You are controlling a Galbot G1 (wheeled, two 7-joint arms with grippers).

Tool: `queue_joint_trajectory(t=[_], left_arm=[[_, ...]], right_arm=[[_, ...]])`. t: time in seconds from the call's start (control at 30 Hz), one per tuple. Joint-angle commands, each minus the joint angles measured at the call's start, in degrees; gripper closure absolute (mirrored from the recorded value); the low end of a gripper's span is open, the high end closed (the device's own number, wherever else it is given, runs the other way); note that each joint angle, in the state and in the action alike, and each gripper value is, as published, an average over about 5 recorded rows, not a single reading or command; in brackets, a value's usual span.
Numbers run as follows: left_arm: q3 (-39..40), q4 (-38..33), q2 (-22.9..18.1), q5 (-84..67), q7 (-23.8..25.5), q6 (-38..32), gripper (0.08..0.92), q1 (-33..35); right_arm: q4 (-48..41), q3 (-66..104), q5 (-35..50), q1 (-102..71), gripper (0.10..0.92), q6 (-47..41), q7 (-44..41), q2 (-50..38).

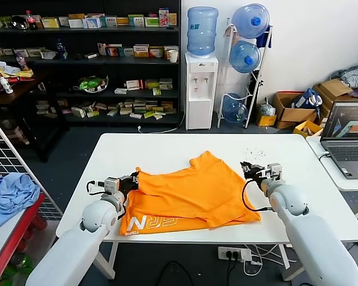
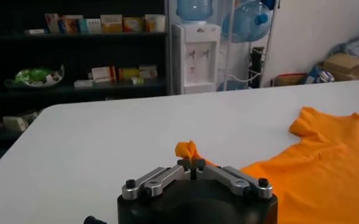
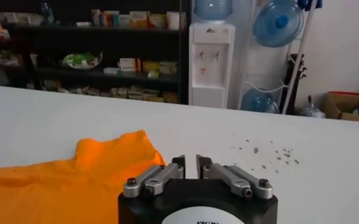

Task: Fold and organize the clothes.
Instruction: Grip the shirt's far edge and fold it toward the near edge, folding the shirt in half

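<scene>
The orange T-shirt lies on the white table, partly folded over itself, with white lettering showing along its near left edge. My left gripper is at the shirt's left corner, shut on a pinch of orange fabric; the left wrist view shows the tuft held in the left gripper, with the rest of the shirt lying beyond. My right gripper sits just off the shirt's right edge, slightly open and empty. In the right wrist view the right gripper holds nothing and the shirt lies beside it.
A laptop stands on a side table at the right. A light blue cloth lies on a rack at the left. Small dark crumbs dot the table's far right. A water dispenser and shelves stand behind.
</scene>
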Motion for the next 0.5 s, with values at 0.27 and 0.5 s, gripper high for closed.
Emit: queue_joint_trajectory(t=[0.27,0.5], left_arm=[[0.1,-0.6,1.3,0.3,0.9,-0.9,0.901,0.9],[0.4,0.6,1.0,0.4,1.3,-1.5,0.901,0.6]], right_arm=[[-24.3,-1.9,-6.4,13.5,0.446,2.7,-6.4,11.6],[-30.1,-1.8,-9.6,14.6,0.257,2.4,-8.1,13.2]])
